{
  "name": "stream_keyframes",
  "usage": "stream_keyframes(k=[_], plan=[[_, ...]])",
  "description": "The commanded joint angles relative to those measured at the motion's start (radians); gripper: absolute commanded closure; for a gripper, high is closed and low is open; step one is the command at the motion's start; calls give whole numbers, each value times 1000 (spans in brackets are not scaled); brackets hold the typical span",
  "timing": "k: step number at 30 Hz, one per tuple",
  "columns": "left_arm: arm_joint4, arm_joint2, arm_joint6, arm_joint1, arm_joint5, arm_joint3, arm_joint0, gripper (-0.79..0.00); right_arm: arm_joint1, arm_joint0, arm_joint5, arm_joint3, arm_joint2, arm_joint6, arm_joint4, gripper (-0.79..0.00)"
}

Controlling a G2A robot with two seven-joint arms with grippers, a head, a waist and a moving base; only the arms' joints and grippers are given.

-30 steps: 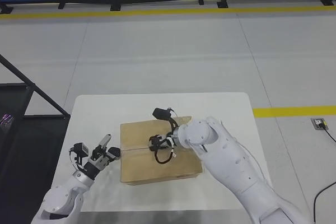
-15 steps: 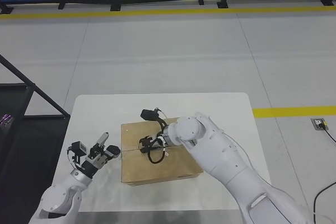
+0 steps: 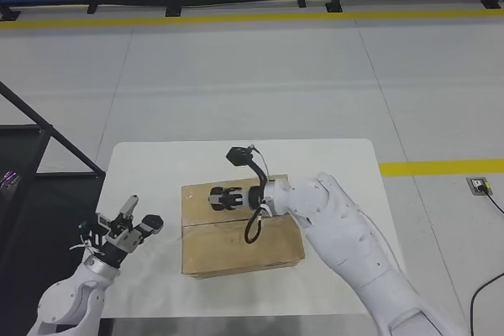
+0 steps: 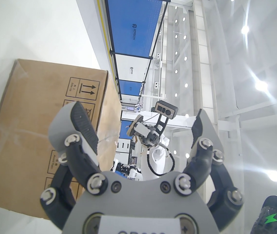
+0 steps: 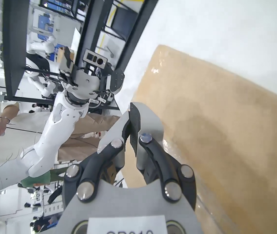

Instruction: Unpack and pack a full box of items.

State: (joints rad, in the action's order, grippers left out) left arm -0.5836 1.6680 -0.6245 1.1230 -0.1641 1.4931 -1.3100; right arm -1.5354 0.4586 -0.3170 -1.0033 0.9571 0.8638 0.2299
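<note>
A closed cardboard box (image 3: 235, 244) sits in the middle of the white table (image 3: 336, 160), its top flaps meeting along a seam. My right gripper (image 3: 212, 200) lies over the far half of the box top, pointing left, fingers shut with nothing between them. In the right wrist view the shut gripper (image 5: 132, 113) hovers just above the brown top (image 5: 214, 122). My left gripper (image 3: 143, 212) stands open left of the box, near the table's left edge, holding nothing. The left wrist view has its open gripper (image 4: 140, 113) beside the printed side of the box (image 4: 31, 113).
A black metal frame (image 3: 34, 168) stands off the table's left side, close to my left arm. White tabletop shows around all sides of the box. A yellow floor line (image 3: 449, 166) runs to the right.
My right gripper swung across the box top, first left along the seam, then onto the far half, now pointing left. My left gripper drew back leftward, away from the box.
</note>
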Motion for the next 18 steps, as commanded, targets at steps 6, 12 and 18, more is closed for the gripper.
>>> stream_keyframes(k=[6,12,18], plan=[[-2,42,-24,-7,2,-16,-25,-785,19,58,13,-82,45,-33,38,-785],[-2,42,-24,-7,2,-16,-25,-785,19,58,13,-82,45,-33,38,-543],[-2,42,-24,-7,2,-16,-25,-785,19,58,13,-82,45,-33,38,-749]])
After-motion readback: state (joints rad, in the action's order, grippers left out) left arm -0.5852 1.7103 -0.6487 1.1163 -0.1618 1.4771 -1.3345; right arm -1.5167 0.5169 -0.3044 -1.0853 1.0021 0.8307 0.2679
